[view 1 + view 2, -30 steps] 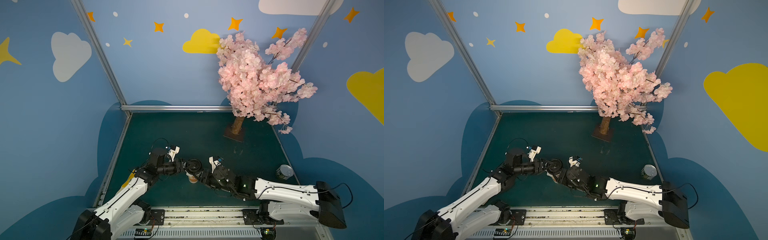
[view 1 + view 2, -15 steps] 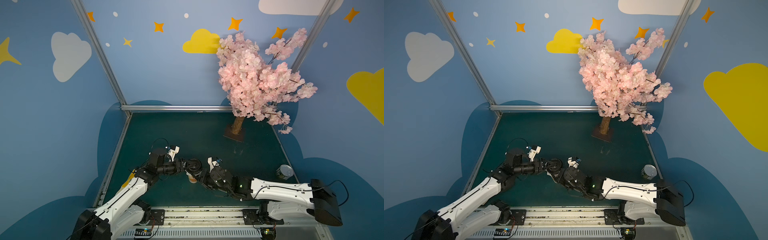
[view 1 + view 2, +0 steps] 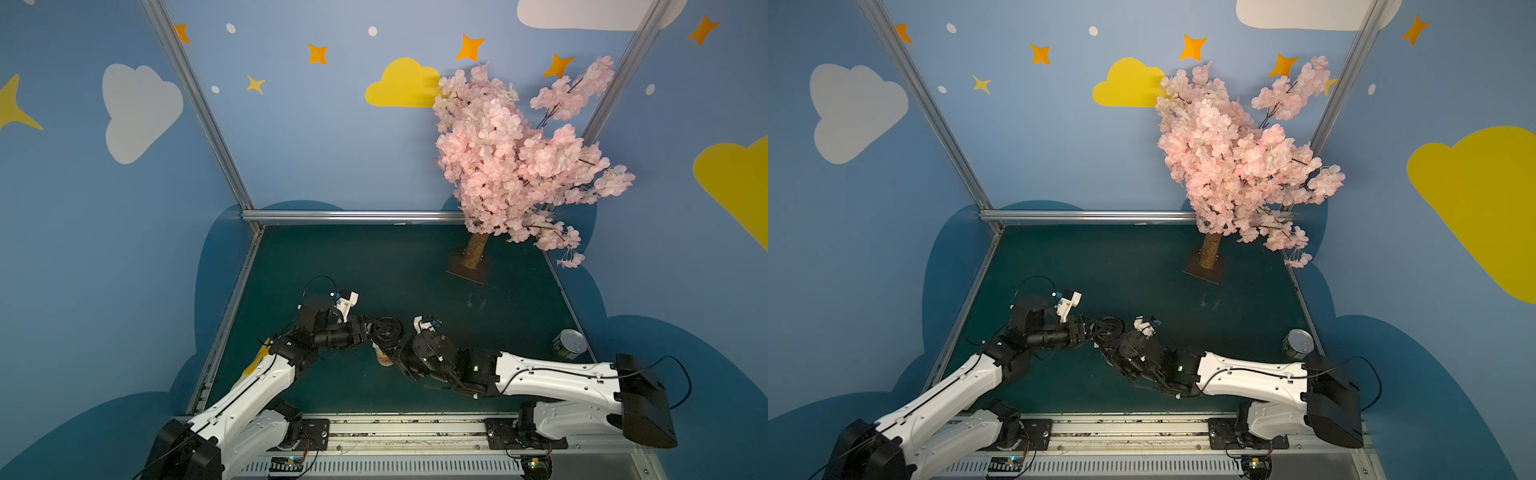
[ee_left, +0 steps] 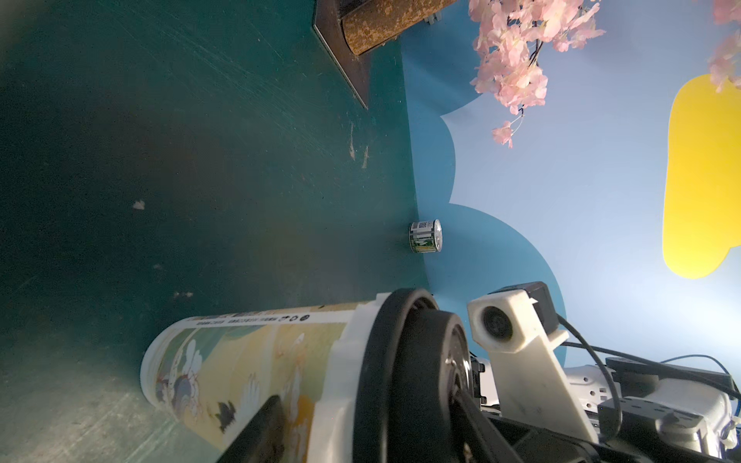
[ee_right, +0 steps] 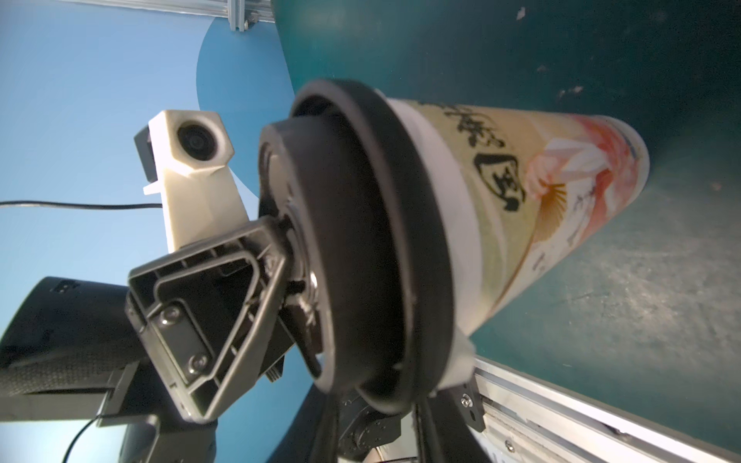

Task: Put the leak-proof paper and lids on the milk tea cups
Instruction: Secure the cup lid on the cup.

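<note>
**Top views.** The milk tea cup point(image 3: 384, 360) stands upright on the green table point(image 3: 374, 266), near the front edge where both arms meet. In a top view only a strip of its printed wall shows, and the black lid point(image 3: 389, 328) caps it. Its contents are hidden. The left gripper point(image 3: 374, 330) comes in from the side with one finger lying over the lid's top. The right gripper point(image 3: 391, 351) sits at the cup's wall under the lid. Its own wrist covers the jaws, so I cannot tell how they stand. A small can point(image 3: 569, 344) stands upright with its top closed, well apart by the right wall. A blossom tree point(image 3: 515, 166) stands at the rear.

**Left wrist.** The leak-proof paper point(image 4: 343, 377) is a white band draped over the cup's rim and trapped under the lid's skirt. The left jaws clamp across the lid, with the lower finger point(image 4: 256, 431) along the cup wall. The finger's base is cut off by the frame.

**Right wrist.** The paper band point(image 5: 453, 240) runs round the visible rim. The left gripper's upper finger point(image 5: 208, 312) presses on the lid's top centre. The picture is slightly blurred, and the right fingers are barely in frame.
</note>
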Controlling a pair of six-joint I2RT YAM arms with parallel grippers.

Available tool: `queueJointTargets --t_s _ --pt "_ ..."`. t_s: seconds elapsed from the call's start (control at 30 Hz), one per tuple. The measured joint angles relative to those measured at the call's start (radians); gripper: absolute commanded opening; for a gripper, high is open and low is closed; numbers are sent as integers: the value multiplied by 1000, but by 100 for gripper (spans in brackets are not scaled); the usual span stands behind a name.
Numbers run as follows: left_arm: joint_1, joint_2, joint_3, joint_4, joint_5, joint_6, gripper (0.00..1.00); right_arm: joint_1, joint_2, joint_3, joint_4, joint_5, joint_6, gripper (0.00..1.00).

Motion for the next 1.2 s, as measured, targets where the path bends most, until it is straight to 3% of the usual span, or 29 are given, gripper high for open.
queueJointTargets --t_s 0.2,0.37,0.5,0.7,0.93,1.2 --pt "0 0 0 1 0 0 62 1 9 20 -25 1 24 28" --pt "0 0 0 1 1 0 62 1 3 50 -85 0 -37 36" --pt "-5 0 0 0 6 0 62 -18 -30 40 -95 -39 -198 43" --pt "-4 1 1 1 5 -1 64 -137 -127 -2 -75 -251 -497 51" --pt "-6 2 0 -18 8 -16 82 -302 -221 21 -125 -435 -654 61" --pt "-6 -20 15 -97 2 -31 100 -441 -230 11 -125 -581 -685 70"
